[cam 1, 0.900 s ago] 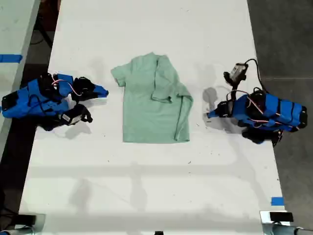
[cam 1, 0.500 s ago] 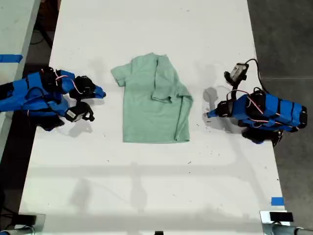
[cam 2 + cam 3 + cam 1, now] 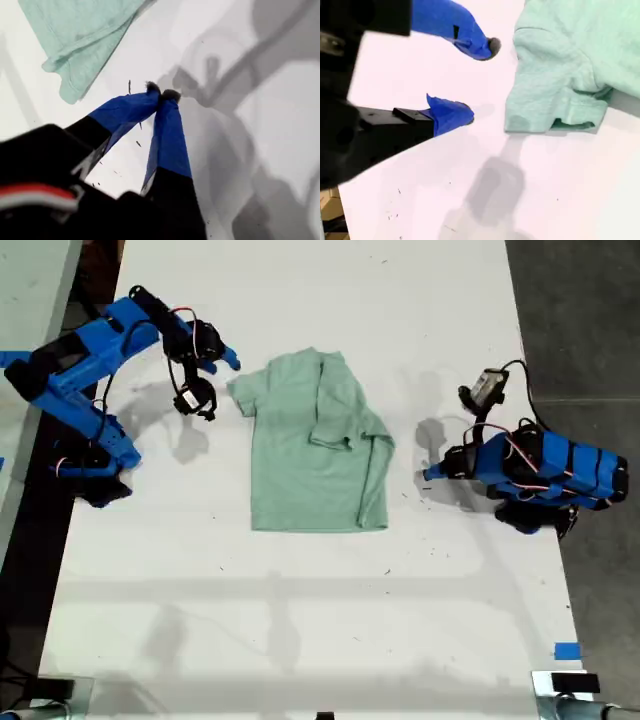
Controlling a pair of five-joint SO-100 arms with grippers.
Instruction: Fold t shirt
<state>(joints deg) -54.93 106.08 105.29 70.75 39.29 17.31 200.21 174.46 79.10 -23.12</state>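
Note:
The pale mint-green t shirt point(image 3: 300, 460) lies flat mid-table, its sleeve and side on the exterior view's right folded inward. The other sleeve point(image 3: 243, 390) still sticks out. My second gripper point(image 3: 215, 385) hovers open just beside that sleeve, on the exterior view's left. In the second wrist view the sleeve point(image 3: 555, 107) lies just past the spread fingertips of that gripper point(image 3: 479, 80). My first gripper point(image 3: 428, 476) rests low on the table at the exterior view's right, shut on nothing, a short gap from the shirt's folded edge. The first wrist view shows this gripper point(image 3: 161, 92) with its tips together and a shirt corner point(image 3: 75, 75) beyond them.
The white table point(image 3: 320, 620) has a dark floor past its edge on the exterior view's right. A small camera on a cable point(image 3: 487, 386) sticks up from the first arm. Blue tape point(image 3: 567, 651) marks the near corner on that side. Small dark specks lie near my first gripper.
The second arm has lifted off the table and swung toward the far side, bringing its gripper next to the shirt's free sleeve. The first arm and the shirt have not moved.

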